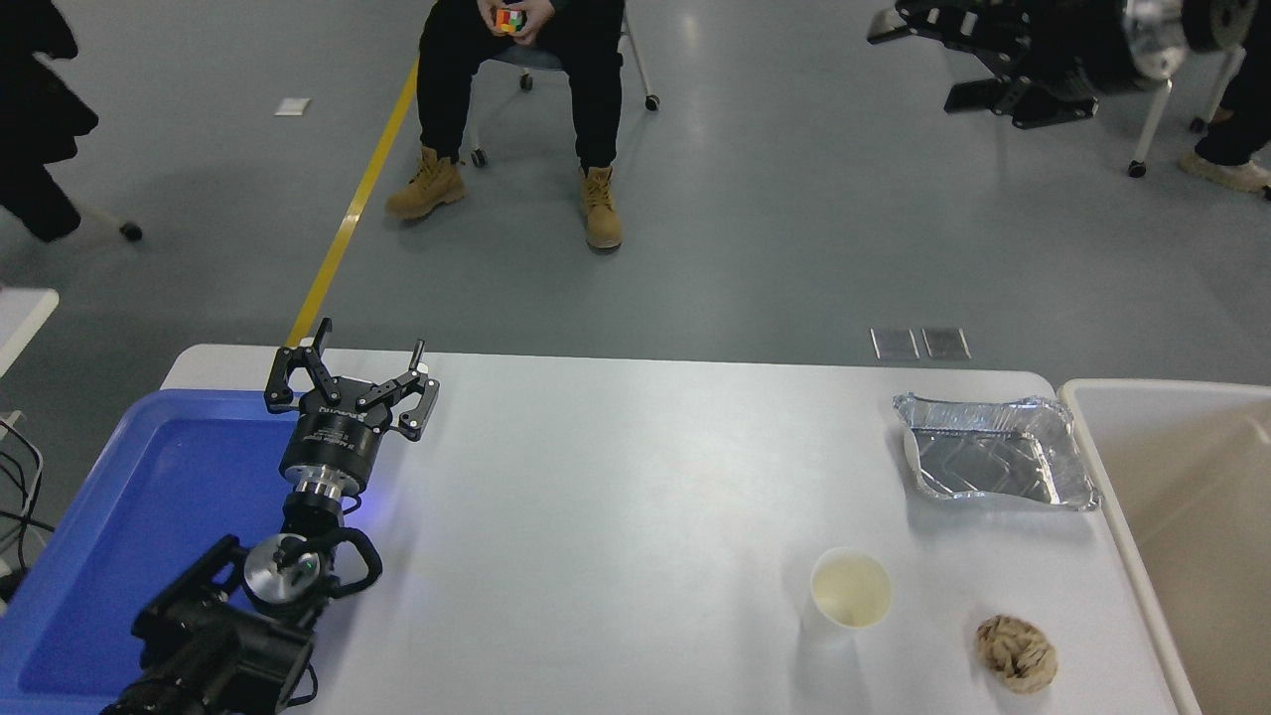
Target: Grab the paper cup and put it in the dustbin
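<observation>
Grey floor point(775, 228) — yellow line point(357, 199), wheeled chair point(635, 70)

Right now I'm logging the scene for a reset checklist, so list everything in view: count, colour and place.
paper cup: one, white, upright, near right of table
crumpled paper ball: one, brown, right of the cup by the near edge
foil tray: one, silver, far right of table
dustbin: one, cream-beige, past the table's right edge
plastic tray: one, blue, table's left end
table: one, white
seated person: one, black trousers, tan boots, beyond the table
puzzle cube: one, multicoloured, in the person's hands
left gripper: black, open, parked over the tray's edge
right gripper: black, open, raised at top right
</observation>
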Available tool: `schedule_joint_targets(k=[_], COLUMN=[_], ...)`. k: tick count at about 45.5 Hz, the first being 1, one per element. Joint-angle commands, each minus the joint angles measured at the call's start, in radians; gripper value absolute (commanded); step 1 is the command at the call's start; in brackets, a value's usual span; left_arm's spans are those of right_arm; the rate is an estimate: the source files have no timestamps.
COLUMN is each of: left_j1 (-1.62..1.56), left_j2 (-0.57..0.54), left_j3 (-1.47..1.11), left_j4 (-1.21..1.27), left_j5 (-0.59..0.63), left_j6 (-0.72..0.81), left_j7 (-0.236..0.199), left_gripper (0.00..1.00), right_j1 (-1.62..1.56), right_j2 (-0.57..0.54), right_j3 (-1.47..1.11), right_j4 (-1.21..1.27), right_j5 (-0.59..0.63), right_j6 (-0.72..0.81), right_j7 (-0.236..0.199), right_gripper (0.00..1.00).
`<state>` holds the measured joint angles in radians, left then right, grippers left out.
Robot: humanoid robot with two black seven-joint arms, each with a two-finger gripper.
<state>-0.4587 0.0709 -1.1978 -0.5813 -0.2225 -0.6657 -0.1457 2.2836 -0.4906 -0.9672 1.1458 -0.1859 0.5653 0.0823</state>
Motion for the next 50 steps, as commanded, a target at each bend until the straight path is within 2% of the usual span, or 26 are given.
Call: schedule_joint_targets(k=[1,6,14,20,23,27,29,38,50], left_j1=[0.000,0.000,0.000,0.000,0.000,0.000,0.000,0.000,0.002], left_j2=[0.000,0.000,0.000,0.000,0.000,0.000,0.000,0.000,0.000], left_j3=[0.001,0.001,0.001,0.001,0.001,0.001,0.001,0.001,0.000], left_j4=[0.000,0.000,0.000,0.000,0.000,0.000,0.000,0.000,0.000], left_j5=[0.000,0.000,0.000,0.000,0.000,0.000,0.000,0.000,-0.001], left_j6=[-0.002,0.000,0.000,0.000,-0.002,0.000,0.000,-0.002,0.000], left_j7=[0.000,0.000,0.000,0.000,0.000,0.000,0.000,0.000,0.000], left_gripper=[0.99,0.99,0.99,0.99,0.99,0.99,0.99,0.99,0.99], right_j1=[0.177,0.229,0.301,0.309,0.319,0.343,0.344,0.346,0.349], right_j2=[0.151,0.197,0.224,0.239,0.241,0.242,0.250,0.291,0.261], right_j3=[-0.131,-0.145,-0.151,-0.154,-0.157,-0.159,-0.160,-0.231,-0.387], right_j4=[0.040,0.115,0.330,0.370,0.371,0.373,0.373,0.361,0.373], right_j5=[-0.138,-0.168,-0.195,-0.195,-0.187,-0.175,-0.164,-0.061,-0.125], right_j6=[0.139,0.220,0.220,0.220,0.220,0.220,0.220,0.220,0.220], right_j7=[0.017,0.036,0.043,0.056,0.095,0.195,0.208,0.208,0.195], right_gripper=[1.00,1.00,1.00,1.00,1.00,1.00,1.00,1.00,1.00])
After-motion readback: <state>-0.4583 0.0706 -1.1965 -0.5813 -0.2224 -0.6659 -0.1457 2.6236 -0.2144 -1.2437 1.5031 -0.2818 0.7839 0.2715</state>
